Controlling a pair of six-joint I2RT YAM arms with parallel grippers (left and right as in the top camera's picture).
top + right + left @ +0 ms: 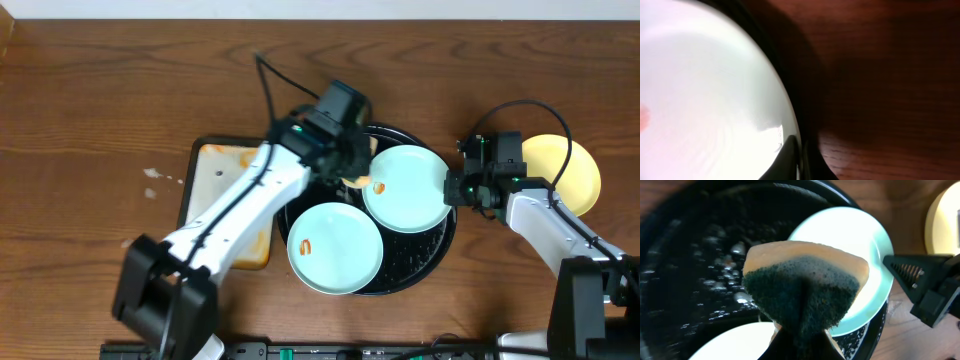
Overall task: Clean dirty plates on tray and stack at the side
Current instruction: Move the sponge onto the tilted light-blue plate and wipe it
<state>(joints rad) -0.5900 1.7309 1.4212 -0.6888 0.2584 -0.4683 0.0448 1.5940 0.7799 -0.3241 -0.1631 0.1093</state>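
On the black tray [432,258] lie two mint-blue plates. The upper plate [405,188] has an orange smear at its left edge, and the lower plate [335,248] carries a smear too. My left gripper [352,170] is shut on a sponge [805,285], orange with a dark green scrub face, held just left of the upper plate [850,230]. My right gripper [452,188] is shut on that plate's right rim; in the right wrist view its fingers [790,157] pinch the pale rim [705,90]. A pale yellow plate [575,170] lies on the table at the right.
A pale rectangular tray [215,170] with orange stains sits left of the black tray, partly under my left arm. A black cable [268,85] runs behind that arm. Small pale spots [153,175] lie on the wood at the left.
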